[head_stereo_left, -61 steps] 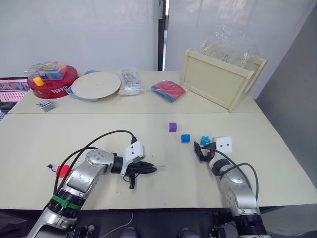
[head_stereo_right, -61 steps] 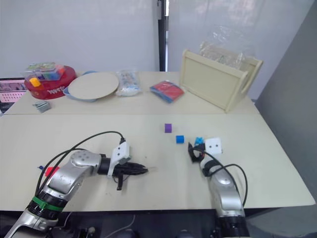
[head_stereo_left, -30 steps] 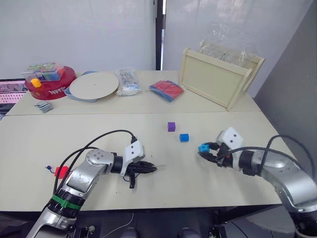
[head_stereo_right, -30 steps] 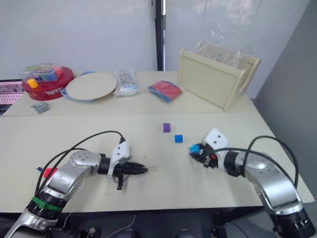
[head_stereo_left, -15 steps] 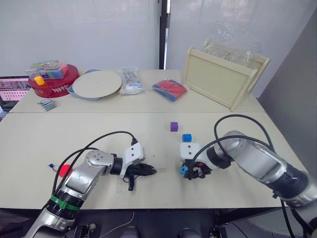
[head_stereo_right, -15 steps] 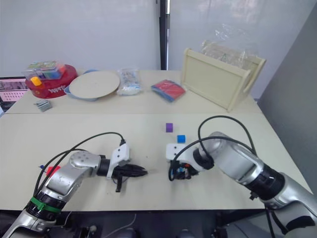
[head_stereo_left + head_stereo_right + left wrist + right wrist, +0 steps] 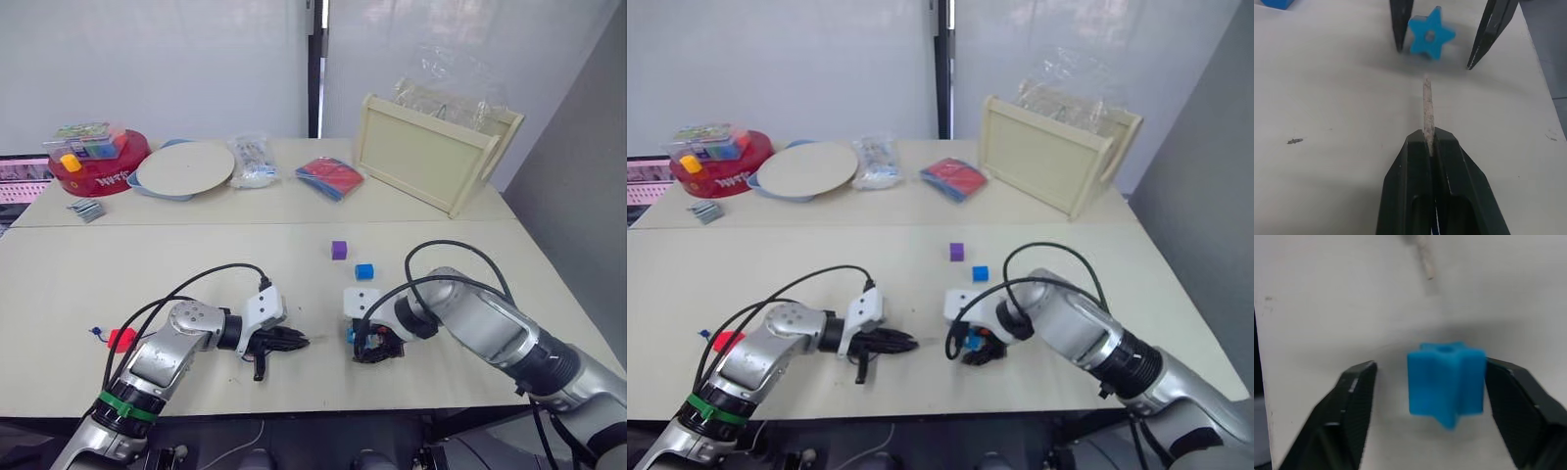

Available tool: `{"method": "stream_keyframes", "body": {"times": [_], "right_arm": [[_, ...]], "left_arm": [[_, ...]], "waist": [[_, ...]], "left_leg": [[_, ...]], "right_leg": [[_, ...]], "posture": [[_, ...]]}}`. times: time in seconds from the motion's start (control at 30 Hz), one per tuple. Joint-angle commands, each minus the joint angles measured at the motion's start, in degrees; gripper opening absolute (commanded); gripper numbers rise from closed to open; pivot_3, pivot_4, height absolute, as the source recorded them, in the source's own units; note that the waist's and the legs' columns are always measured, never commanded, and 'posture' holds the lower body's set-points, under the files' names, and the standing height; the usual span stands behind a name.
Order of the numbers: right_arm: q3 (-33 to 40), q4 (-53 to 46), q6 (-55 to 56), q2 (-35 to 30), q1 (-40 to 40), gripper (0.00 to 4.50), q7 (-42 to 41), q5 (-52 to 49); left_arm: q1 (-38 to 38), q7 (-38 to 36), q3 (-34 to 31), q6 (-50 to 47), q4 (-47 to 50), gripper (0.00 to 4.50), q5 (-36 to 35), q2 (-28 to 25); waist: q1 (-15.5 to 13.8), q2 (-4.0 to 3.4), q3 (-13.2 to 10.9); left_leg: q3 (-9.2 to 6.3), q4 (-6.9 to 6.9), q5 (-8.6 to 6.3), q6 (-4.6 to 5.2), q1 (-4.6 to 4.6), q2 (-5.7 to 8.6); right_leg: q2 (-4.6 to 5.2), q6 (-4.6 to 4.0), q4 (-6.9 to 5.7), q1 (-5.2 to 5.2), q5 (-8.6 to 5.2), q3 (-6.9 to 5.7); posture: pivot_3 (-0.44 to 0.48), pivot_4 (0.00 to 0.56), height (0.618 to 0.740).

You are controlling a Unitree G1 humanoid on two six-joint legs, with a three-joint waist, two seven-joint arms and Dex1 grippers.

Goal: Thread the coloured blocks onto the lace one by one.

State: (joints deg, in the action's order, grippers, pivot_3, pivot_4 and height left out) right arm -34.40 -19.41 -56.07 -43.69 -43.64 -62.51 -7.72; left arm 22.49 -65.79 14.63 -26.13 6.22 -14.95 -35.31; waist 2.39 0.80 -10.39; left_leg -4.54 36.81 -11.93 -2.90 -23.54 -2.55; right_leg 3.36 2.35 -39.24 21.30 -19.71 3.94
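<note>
Lining up the lace tip (image 7: 1427,105), pinched in the left gripper (image 7: 1433,147), with the hole in the blue star (image 7: 1431,37) between the open right gripper (image 7: 1430,396) near the table's (image 7: 196,264) front edge needs slow, straight pushing.

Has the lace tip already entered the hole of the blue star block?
No: the lace tip stops short of the blue star block, table showing between them.

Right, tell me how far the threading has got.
Only the red block threaded so far. In hand: the left gripper pinches the lace tip, aimed at the hole of the blue star block, which stands inside the open right gripper. Left: that block, plus the purple block and blue cube loose on the table.
</note>
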Motion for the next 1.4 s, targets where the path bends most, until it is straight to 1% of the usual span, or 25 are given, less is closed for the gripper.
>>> {"method": "stream_keyframes", "body": {"times": [0.03, 0.17, 0.23, 0.3, 0.4, 0.53, 0.7, 0.77, 0.87, 1.07, 1.17, 1.27, 1.4], "right_arm": [[8.43, -3.98, -1.53, 0.31, 2.38, 4.48, 2.06, -3.48], [16.92, -6.14, -1.17, 1.01, 7.39, 4.48, 4.24, -7.57], [22.06, -7.91, 2.28, 0.76, 12.85, 4.48, 3.03, -11.03], [24.23, -8.58, 5.56, 0.04, 16.69, 4.48, 2.24, -12.19], [24.18, -5.65, 11.2, 0.77, 19.04, 4.48, 2.14, -11.77], [22.39, 0.59, 19.17, 3.18, 18.96, 4.48, 2.03, -10.29], [20.18, 11.48, 32.24, 5.29, 18.26, 4.48, -0.71, -6.43], [19.85, 15.56, 36.88, 6.17, 18.35, 4.48, -2.45, -5.88], [20.18, 19.0, 40.2, 7.04, 18.66, 4.48, -4.5, -6.38], [20.61, 21.91, 43.78, 8.42, 18.87, 4.48, -4.51, -5.8], [20.46, 22.41, 44.18, 9.05, 18.98, 4.48, -4.31, -5.59], [20.34, 22.33, 44.4, 9.42, 19.26, 3.65, -4.22, -5.34], [20.34, 21.9, 44.3, 9.89, 19.85, 2.26, -4.14, -5.1]], "left_arm": [[-0.1, -0.19, -0.69, 1.15, 1.45, 0.0, -0.56, -0.35], [-0.17, -0.37, -0.82, 1.22, 1.4, 0.0, -0.62, -0.58], [-0.01, -0.58, -0.9, 1.25, 1.17, 0.0, -0.72, -0.69], [0.27, -0.81, -0.94, 1.32, 0.78, 0.0, -0.77, -0.77], [1.09, -1.41, -0.79, 1.41, 0.02, 0.0, -0.77, -0.82], [1.94, -2.17, -0.25, 1.29, -0.12, 0.0, -0.68, -0.57], [2.81, -1.83, 0.67, -0.87, 1.67, 0.0, -0.59, -0.35], [3.68, -0.4, 1.8, -2.17, 2.91, 0.0, 0.87, -0.25], [5.12, 2.77, 2.94, -5.88, 4.79, 0.0, 2.28, 0.48], [6.42, 4.67, 4.06, -11.66, 8.82, 0.0, 0.94, 1.69], [6.6, 4.8, 5.59, -12.38, 9.01, 0.0, 2.02, 0.96], [6.96, 5.92, 5.84, -13.14, 8.61, 0.0, 2.19, 1.21], [7.18, 5.83, 6.21, -14.05, 9.15, 0.0, 1.97, 0.53]], "waist": [[-0.11, 0.0, 0.0], [-0.37, 0.0, 0.0], [-0.65, 0.01, 0.0], [-0.81, 0.01, 0.0], [-0.67, 0.0, 0.0], [-0.2, 0.01, -0.01], [-0.06, 0.01, 0.0], [-0.11, 0.01, -0.01], [-0.25, 0.02, -0.01], [0.01, 0.02, -0.01], [0.06, 0.02, -0.01], [-0.02, 0.02, -0.01], [-0.08, 0.02, -0.01]], "left_leg": [[0.0, 0.0, 0.0, 0.0, -0.01, 0.0], [0.0, 0.0, 0.0, 0.0, -0.05, 0.01], [0.0, 0.0, 0.0, 0.0, -0.06, 0.01], [0.0, 0.0, 0.0, 0.0, -0.08, 0.01], [0.02, 0.01, 0.0, 0.0, -0.07, 0.01], [0.01, 0.0, 0.0, 0.0, 0.04, -0.01], [0.02, 0.0, 0.0, 0.0, 0.0, 0.0], [0.02, 0.0, 0.0, 0.0, 0.0, 0.0], [0.02, 0.01, 0.01, -0.01, -0.01, 0.02], [0.01, 0.01, 0.01, -0.01, 0.0, 0.0], [0.01, 0.01, 0.01, -0.01, 0.02, 0.0], [0.02, 0.01, 0.01, -0.02, 0.01, 0.0], [0.01, 0.01, 0.01, -0.02, 0.0, 0.01]], "right_leg": [[0.0, 0.0, 0.01, 0.0, 0.0, 0.0], [0.02, 0.0, 0.04, 0.0, 0.0, -0.01], [0.02, 0.0, 0.05, -0.01, 0.0, -0.02], [0.02, 0.0, 0.08, -0.01, 0.0, -0.03], [0.02, 0.0, 0.07, 0.0, 0.0, -0.01], [-0.02, 0.0, 0.03, -0.05, 0.0, -0.01], [-0.01, 0.0, 0.07, -0.05, 0.0, -0.01], [0.0, 0.0, 0.07, -0.05, 0.0, -0.01], [0.01, 0.0, 0.07, -0.06, 0.0, -0.01], [0.0, 0.0, 0.05, -0.06, 0.0, -0.01], [-0.01, 0.01, 0.04, -0.06, 0.0, 0.0], [0.0, 0.01, 0.04, -0.06, 0.0, 0.0], [0.0, 0.01, 0.05, -0.06, 0.0, 0.0]], "posture": [[0.0, 0.15, 0.74], [0.0, 0.15, 0.74], [0.0, 0.15, 0.74], [0.0, 0.15, 0.74], [0.0, 0.15, 0.74], [0.0, 0.15, 0.74], [0.0, 0.15, 0.74], [0.0, 0.15, 0.74], [0.0, 0.15, 0.74], [0.0, 0.15, 0.74], [0.0, 0.15, 0.74], [0.0, 0.15, 0.74], [0.0, 0.15, 0.74]]}}
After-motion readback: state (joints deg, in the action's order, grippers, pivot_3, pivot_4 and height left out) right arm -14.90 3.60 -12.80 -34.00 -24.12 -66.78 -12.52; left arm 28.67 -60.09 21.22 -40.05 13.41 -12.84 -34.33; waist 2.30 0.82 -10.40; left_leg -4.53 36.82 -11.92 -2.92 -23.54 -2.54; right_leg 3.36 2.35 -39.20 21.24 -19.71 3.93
